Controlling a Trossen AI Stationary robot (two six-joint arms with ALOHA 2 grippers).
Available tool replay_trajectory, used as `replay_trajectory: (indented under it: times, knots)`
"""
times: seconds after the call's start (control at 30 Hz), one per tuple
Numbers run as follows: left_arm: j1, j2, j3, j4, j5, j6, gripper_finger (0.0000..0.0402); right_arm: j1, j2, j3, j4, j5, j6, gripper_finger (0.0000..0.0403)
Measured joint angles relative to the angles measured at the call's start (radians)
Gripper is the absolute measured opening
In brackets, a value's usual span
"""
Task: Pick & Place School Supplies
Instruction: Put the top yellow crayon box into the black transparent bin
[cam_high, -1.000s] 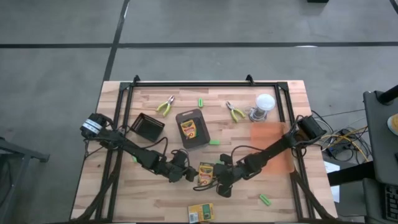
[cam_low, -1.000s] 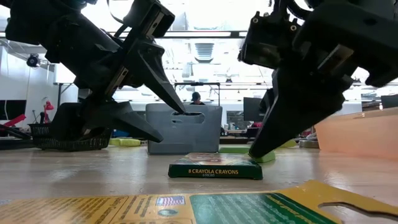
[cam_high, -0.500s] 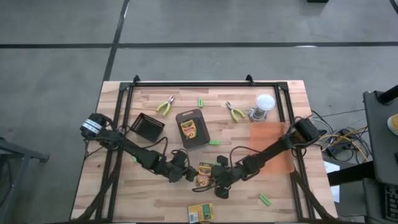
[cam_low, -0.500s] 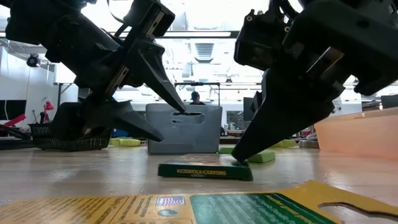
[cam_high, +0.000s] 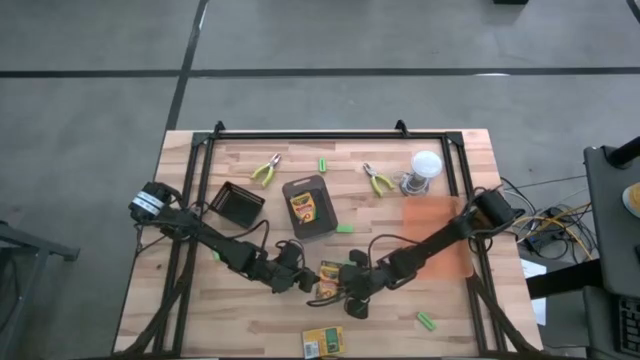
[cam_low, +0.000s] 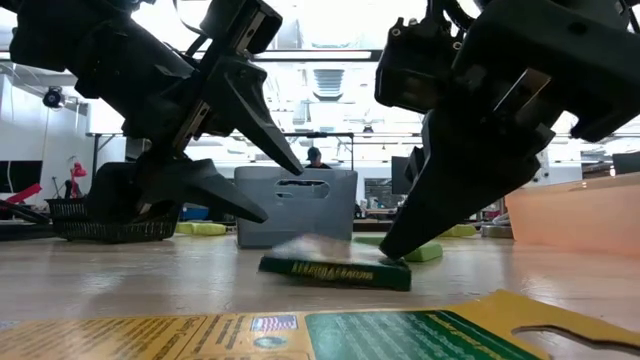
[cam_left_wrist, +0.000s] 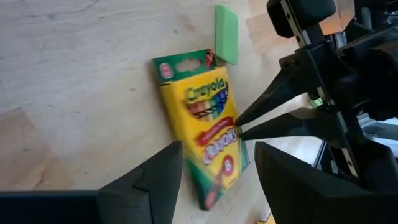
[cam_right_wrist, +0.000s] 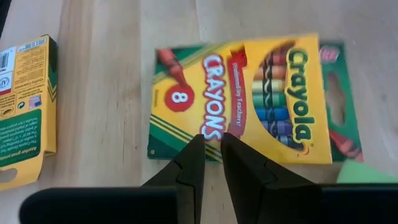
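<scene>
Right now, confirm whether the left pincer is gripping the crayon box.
No: the left pincer stands open beside the crayon box, clamping nothing.

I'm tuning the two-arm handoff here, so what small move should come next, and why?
Probably the left gripper should slide forward so its open fingers straddle the crayon box and close on it. The shut right gripper presses its tips on the box's long edge, and in the low view that box sits tilted, one edge off the table, which offers the left fingers something to grip.

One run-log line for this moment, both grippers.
left gripper: open, beside flat yellow-and-green crayon box | right gripper: shut, tips against box edge | box: on wooden table, one edge lifted
</scene>
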Motion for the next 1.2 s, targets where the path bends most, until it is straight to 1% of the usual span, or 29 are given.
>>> replay_trajectory:
  times: [0.17, 0.43, 0.77, 0.97, 1.2]
  knots:
    - [0.0, 0.0, 0.0, 0.0, 0.0, 0.0, 0.0206, 0.002, 0.001, -0.003, -0.074, -0.019, 0.037, 0.0056]
    - [0.002, 0.0, 0.0, 0.0, 0.0, 0.0, 0.0206, 0.001, 0.002, -0.002, -0.083, -0.019, 0.07, 0.0056]
    - [0.005, 0.0, -0.001, 0.001, 0.0, -0.001, 0.0206, 0.001, 0.002, -0.004, -0.077, -0.015, 0.07, 0.0056]
    - [0.006, 0.0, -0.001, 0.048, 0.0, -0.001, 0.0206, 0.001, 0.002, 0.004, -0.073, 0.004, 0.067, 0.0057]
    - [0.011, 0.0, -0.001, 0.078, 0.0, 0.027, 0.0206, 0.002, 0.006, 0.04, -0.085, 0.027, 0.016, 0.0057]
